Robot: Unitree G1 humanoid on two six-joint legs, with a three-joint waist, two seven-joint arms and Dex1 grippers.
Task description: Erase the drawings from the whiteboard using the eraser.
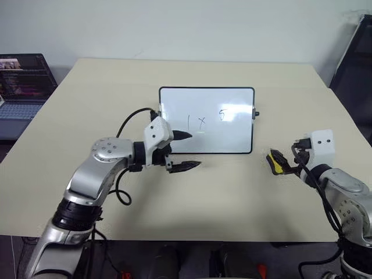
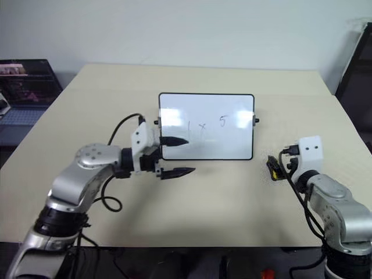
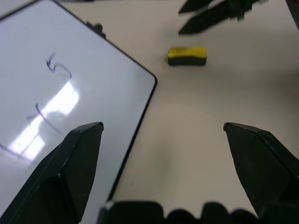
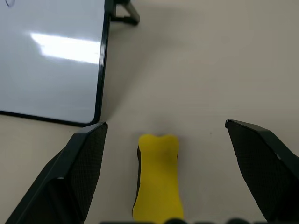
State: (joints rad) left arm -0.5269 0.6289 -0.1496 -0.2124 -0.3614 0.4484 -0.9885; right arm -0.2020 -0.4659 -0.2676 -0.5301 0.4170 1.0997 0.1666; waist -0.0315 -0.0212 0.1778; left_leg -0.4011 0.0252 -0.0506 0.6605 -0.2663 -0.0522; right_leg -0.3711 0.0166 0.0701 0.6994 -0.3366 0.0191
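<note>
A: From the head camera, where's the eraser?

B: Lying on the table, to the right of the whiteboard near its lower corner. The right gripper sits right at it, likely lining up for a pick. The eraser isn't lifted, though the gripper partly covers it.

A: And the left gripper?

B: Fingers spread, holding nothing, pointing sideways across the board's lower left edge. My guess is it's there to steady the board. The drawings are still on it, faint strokes, so no wiping has been done.

A: Left wrist camera?

B: Both fingers stand wide apart. One overlaps the board, the other hangs over bare table. The strokes look smeared by glare here, and the board runs out of frame. The eraser lies further off, beside the other gripper's dark tips.

A: Right wrist camera?

B: Fingers spread wide either side of the eraser, which lies lengthways between them, touching neither. Its near end is cut off, and its black underside barely shows.
</note>
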